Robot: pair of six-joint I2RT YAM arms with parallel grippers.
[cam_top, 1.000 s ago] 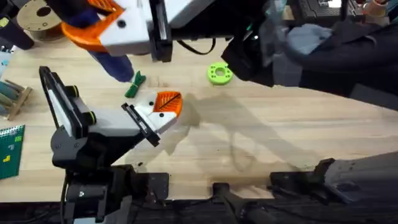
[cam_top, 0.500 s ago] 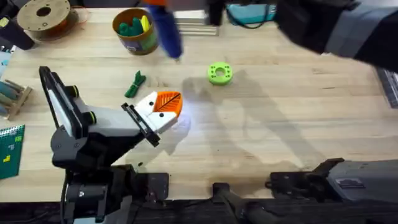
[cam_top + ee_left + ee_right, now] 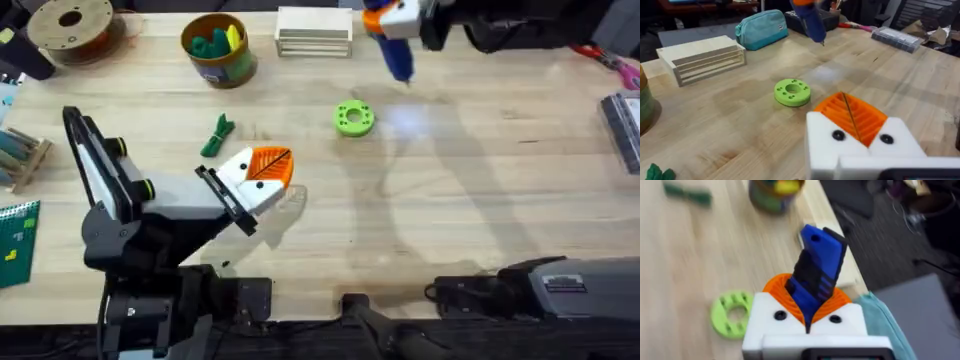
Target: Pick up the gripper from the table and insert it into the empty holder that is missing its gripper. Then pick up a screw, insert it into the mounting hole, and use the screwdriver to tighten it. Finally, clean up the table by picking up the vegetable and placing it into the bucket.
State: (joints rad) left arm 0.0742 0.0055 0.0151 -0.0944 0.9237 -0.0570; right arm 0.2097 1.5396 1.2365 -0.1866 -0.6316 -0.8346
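Landmark for this inspection: the lime-green ring (image 3: 353,118), lying flat near the middle of the desk (image 3: 460,220).

Nearest the arm bases, the left gripper (image 3: 262,180) rests low over the desk, on the near-left side of the ring. Its jaws read as closed: in the left wrist view the two orange ribbed pads (image 3: 852,116) meet along a thin seam with nothing visible between them.

Left of the ring, and just beyond the left gripper, lies the vegetable (image 3: 217,136), a small dark-green piece flat on the wood. Its long axis runs diagonally, one end pointing toward the left gripper and the other away toward the bucket. It is touched by nothing.

Farther off, beyond the ring and to its left, stands the bucket (image 3: 217,48), upright (green and yellow pieces already show inside it).

Farthest, beyond the ring and slightly right, the right gripper (image 3: 398,20) is raised above the desk with its jaws clamped on the screwdriver (image 3: 816,269); the blue body sits between the orange pads and its tip points down toward the desk.

Judgement: the left arm is the nearer and is unloaded. The vegetable lies just off its jaws on the far-left side, so a short reach and a grasp across the piece's narrow width would suit
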